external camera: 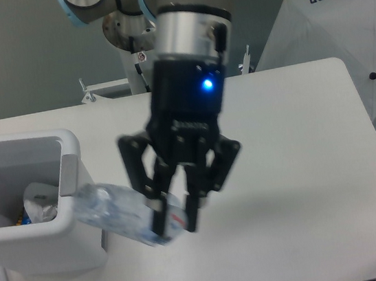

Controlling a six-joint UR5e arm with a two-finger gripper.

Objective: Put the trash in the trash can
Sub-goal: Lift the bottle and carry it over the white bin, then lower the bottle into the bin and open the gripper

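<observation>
The long clear crushed plastic bottle (125, 214) hangs tilted in the air just right of the boxy white plastic trash can (40, 201), one end near the can's thick rim, the other pinched between the black fingers (158, 217) of the two-finger gripper (174, 222). It looks dented and blurred, with a red-and-blue label scrap by the fingers. Inside the can lies a small crumpled whitish wrapper (39, 204). Both stand over the white surface (295, 168).

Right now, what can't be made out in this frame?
- Clear crushed plastic bottle: motion-blurred; the tool covers its near end.
- Boxy white plastic bin: cut off by the left edge; its wall hides most contents.
- Crumpled whitish wrapper inside: too small for detail.
</observation>
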